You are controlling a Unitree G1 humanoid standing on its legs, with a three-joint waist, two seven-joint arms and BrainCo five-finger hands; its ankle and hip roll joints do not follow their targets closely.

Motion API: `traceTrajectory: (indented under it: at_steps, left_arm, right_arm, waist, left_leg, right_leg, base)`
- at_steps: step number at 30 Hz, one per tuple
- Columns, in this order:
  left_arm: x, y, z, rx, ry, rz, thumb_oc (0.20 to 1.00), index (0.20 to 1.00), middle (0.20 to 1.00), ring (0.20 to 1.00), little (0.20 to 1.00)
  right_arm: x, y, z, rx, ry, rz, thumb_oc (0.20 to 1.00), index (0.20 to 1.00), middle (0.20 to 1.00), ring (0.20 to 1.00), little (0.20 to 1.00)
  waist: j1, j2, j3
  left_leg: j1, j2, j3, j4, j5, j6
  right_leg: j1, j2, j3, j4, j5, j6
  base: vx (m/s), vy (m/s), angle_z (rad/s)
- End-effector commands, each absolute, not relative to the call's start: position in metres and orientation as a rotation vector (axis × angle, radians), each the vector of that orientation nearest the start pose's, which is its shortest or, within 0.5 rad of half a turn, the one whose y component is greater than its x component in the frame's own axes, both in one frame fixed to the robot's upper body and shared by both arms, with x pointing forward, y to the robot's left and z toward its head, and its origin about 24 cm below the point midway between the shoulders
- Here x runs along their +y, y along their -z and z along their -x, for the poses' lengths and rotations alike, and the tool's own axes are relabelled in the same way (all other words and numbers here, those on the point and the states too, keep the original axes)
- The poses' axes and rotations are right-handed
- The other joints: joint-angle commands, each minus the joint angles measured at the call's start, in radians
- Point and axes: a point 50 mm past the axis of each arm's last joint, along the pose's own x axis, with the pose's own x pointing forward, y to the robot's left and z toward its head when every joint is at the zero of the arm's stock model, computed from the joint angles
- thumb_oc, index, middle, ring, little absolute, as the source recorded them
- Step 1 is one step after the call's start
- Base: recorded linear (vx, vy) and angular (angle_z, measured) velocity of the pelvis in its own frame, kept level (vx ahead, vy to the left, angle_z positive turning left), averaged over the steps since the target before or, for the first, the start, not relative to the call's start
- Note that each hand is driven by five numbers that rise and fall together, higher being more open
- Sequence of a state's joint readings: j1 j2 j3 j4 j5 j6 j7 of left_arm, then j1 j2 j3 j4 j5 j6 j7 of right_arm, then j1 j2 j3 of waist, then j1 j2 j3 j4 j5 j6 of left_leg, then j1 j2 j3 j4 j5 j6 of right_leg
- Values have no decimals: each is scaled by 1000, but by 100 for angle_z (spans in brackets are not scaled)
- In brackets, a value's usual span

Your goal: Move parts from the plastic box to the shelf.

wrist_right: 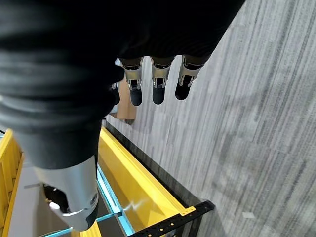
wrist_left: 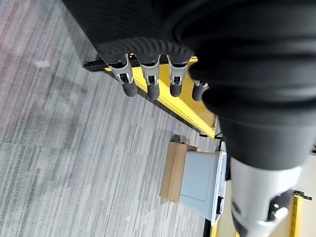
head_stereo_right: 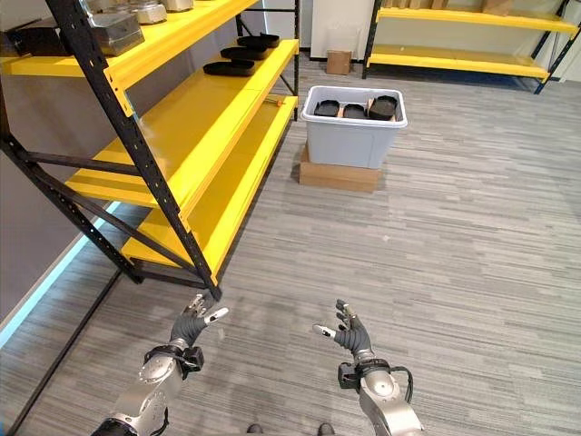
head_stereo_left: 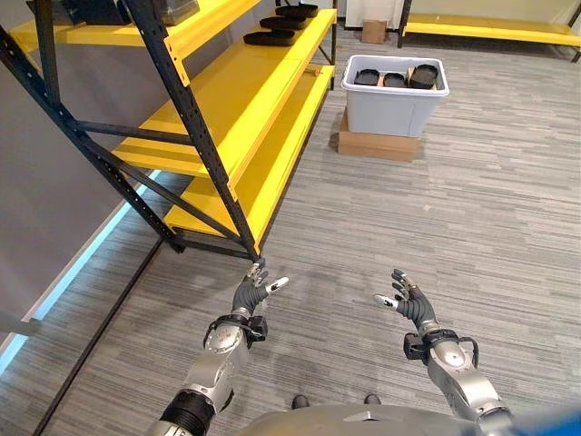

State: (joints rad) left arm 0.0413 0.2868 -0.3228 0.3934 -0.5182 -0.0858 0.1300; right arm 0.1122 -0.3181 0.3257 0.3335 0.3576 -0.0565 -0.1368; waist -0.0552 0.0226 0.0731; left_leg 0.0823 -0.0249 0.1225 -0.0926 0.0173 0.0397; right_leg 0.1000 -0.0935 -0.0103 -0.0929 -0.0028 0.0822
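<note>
Grey plastic box (head_stereo_left: 394, 100) sits on a flat cardboard carton (head_stereo_left: 378, 144) well ahead of our fingers, far beyond their tips, and we see black parts (head_stereo_left: 395, 78) lying inside it along the rim. Our left hand (head_stereo_left: 251, 292) hangs low over the striped grey floor (head_stereo_left: 472, 209), fingers loosely spread and relaxed, thumb apart, holding nothing; just past its fingertips stands the black foot of the shelf upright (head_stereo_left: 247, 243). Our right hand (head_stereo_left: 408, 302) hovers beside it, well apart, with its fingers (wrist_right: 158, 84) likewise straight and slightly fanned, empty too. Beyond the left hand's fingers (wrist_left: 149, 81) the yellow shelf (head_stereo_left: 236, 100) runs away towards the box, its boards stacked in tiers within a dark frame. More black parts (head_stereo_left: 272, 36) rest on the middle board at the far end, near the box and far from both hands.
</note>
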Motion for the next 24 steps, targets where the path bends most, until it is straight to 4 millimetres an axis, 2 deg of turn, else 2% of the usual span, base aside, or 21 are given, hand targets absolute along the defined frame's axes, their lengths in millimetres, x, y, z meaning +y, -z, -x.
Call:
traceTrajectory:
  at_steps: [1,24]
  left_arm:
    - [168,44,-222,365,23,116,1000,1000,1000,1000,1000]
    - [166,45,-221,373,35,131,1000,1000,1000,1000,1000]
  right_arm:
    - [-173,43,-209,374,-44,-2,1000,1000,1000,1000,1000]
    - [-171,43,-208,373,-55,-12,1000,1000,1000,1000,1000]
  waist:
    - [9,-34,-34]
    - [10,-32,-34]
  left_leg:
    - [-18,107,-35,5,12,-89]
    - [-12,106,-35,5,0,-88]
  right_leg:
    - [-57,-32,-3,35,38,44]
    - [-48,-33,-8,25,36,46]
  base:
    - [0,0,0]
    - [0,0,0]
